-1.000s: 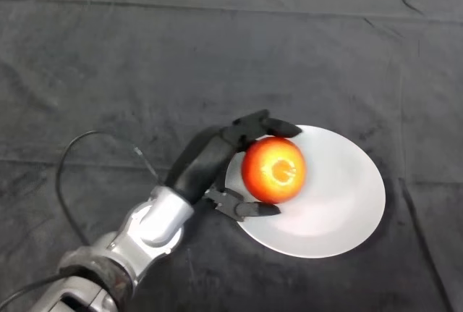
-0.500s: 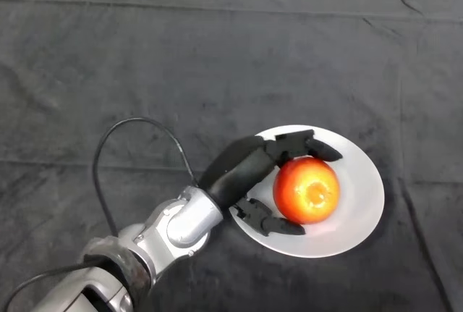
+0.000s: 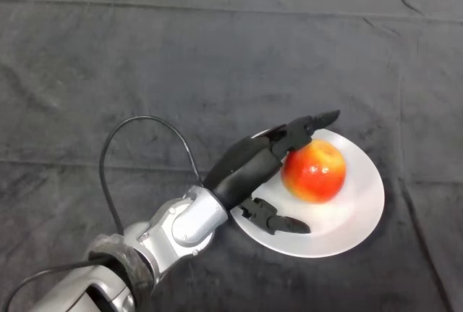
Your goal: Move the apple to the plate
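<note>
A red and yellow apple (image 3: 315, 171) rests on the white plate (image 3: 358, 207), near its middle. My left hand (image 3: 249, 167) is over the plate's left side, just left of the apple. Its fingers (image 3: 311, 124) are stretched out straight above the apple's upper left, and the thumb (image 3: 278, 219) reaches out below it, apart from the apple. The hand is open and holds nothing. The silver-grey arm comes in from the lower left.
The dark cloth (image 3: 145, 58) covers the whole table, with a few creases at the right. The cloth's far edge runs along the top of the view.
The hand carried the apple to the right onto the plate's middle, then let it go. The fingers straightened and lifted off the apple, and the thumb drew away from it.
</note>
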Controlling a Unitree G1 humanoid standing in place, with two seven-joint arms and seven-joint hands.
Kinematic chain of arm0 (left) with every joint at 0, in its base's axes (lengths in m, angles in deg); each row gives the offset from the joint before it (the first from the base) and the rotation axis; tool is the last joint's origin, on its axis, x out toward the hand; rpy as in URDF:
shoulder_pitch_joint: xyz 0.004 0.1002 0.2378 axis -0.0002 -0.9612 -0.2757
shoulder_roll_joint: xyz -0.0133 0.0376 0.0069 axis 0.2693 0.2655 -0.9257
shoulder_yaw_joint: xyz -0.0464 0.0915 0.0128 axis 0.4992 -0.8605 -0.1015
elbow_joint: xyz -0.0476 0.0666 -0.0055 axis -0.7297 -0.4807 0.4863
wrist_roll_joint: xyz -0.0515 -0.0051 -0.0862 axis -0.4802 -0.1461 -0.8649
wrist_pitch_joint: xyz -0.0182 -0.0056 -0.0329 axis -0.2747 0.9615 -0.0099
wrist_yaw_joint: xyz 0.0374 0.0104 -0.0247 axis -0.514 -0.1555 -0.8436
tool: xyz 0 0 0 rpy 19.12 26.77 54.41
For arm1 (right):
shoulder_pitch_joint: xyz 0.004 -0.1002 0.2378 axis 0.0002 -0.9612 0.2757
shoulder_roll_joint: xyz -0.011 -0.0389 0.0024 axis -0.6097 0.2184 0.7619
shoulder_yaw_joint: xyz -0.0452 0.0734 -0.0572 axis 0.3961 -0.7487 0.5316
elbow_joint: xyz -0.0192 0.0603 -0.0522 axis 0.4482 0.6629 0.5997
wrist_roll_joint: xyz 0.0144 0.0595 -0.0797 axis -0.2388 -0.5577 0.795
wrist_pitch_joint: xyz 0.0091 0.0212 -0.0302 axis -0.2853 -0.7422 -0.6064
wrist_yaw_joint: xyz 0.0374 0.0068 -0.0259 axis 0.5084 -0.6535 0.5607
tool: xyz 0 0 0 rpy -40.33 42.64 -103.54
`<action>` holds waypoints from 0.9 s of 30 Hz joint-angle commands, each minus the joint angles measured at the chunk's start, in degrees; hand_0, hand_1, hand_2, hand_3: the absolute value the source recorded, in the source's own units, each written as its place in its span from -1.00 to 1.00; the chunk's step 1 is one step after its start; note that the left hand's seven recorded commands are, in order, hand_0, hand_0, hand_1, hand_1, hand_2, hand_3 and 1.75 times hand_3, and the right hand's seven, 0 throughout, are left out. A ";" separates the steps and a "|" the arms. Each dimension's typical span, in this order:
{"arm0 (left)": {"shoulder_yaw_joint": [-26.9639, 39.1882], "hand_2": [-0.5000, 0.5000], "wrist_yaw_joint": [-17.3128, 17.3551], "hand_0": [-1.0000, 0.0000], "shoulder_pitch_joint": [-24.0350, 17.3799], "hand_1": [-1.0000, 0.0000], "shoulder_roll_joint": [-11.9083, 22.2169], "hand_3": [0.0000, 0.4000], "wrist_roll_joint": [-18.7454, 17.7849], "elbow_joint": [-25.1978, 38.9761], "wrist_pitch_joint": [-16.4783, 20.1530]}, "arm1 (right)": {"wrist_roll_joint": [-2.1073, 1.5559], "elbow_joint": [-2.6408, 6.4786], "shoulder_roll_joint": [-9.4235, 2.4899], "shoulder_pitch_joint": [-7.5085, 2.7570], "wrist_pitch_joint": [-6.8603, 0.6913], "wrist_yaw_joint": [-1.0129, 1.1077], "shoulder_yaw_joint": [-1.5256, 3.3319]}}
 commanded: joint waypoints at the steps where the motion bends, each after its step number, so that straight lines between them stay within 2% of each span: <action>1: -0.53 0.00 0.67 1.00 1.59 1.00 3.77 -1.00 -0.35 -0.65 0.36 | -0.52 0.22 1.23 -1.21 0.27 0.21 -0.83; 14: 7.01 0.00 0.39 1.00 -0.16 1.00 9.72 -1.00 -3.29 -3.16 -4.17 | -0.52 0.26 1.24 -1.19 0.28 0.23 -0.84; 27: 15.91 0.00 0.84 1.00 -3.99 1.00 15.19 -1.00 -7.67 -4.64 -8.29 | -0.51 0.29 1.25 -1.18 0.28 0.25 -0.85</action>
